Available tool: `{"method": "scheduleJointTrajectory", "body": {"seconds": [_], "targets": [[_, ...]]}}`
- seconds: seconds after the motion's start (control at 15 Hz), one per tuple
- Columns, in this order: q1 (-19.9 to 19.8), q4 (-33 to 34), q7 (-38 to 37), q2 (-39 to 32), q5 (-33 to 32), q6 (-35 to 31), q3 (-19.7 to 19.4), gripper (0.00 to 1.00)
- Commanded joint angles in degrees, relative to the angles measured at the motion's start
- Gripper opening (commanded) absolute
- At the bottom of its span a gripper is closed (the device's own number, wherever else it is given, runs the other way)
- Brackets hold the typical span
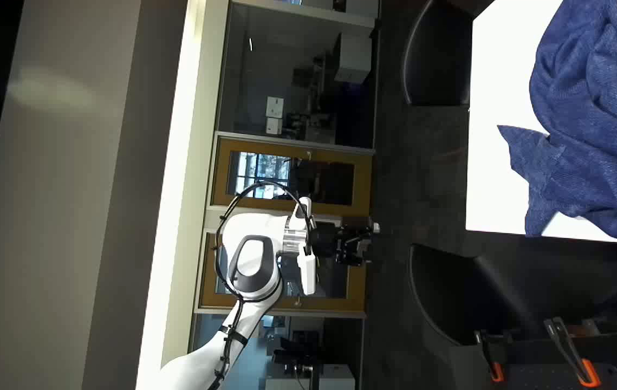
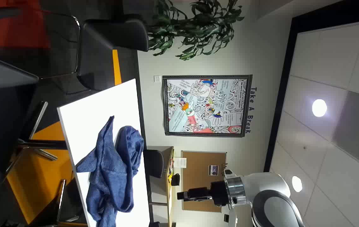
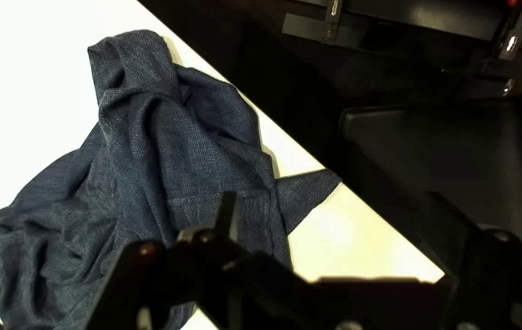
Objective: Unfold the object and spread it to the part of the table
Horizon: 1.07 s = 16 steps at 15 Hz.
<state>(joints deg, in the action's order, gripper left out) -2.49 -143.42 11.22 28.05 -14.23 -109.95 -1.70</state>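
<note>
White table (image 2: 88,110), blue cloth (image 2: 113,176) all bunched up on it. The claw (image 1: 371,245) hangs well above, jaws apart, nothing in 'em. Wrist view has most of the cloth off left, so I'd guess down-and-left next.

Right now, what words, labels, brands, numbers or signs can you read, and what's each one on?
"Take A Break": dark letters on the wall, next to the framed poster, in an exterior view.
The framed poster: writing too small to read.
A notice on the corkboard, a white sheet near it: any print too small to read.
The blue cloth and table: no text visible.
</note>
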Motion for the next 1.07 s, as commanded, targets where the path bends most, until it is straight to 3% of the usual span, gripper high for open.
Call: {"method": "scheduleJointTrajectory", "body": {"seconds": [0.0,0.27,0.47,0.73,1.0], "targets": [[0.54,0.09,-0.20,-0.01,-0.20,0.16,-0.46,1.00],[0.54,0.09,-0.20,-0.01,-0.20,0.16,-0.46,1.00],[-1.60,0.44,-4.33,-1.82,-3.39,-3.35,-0.43,1.00],[-4.93,0.95,-7.67,-7.91,-6.20,-12.20,-3.61,1.00],[-8.56,2.04,-8.43,-17.54,-8.86,-26.23,-7.10,1.00]]}}
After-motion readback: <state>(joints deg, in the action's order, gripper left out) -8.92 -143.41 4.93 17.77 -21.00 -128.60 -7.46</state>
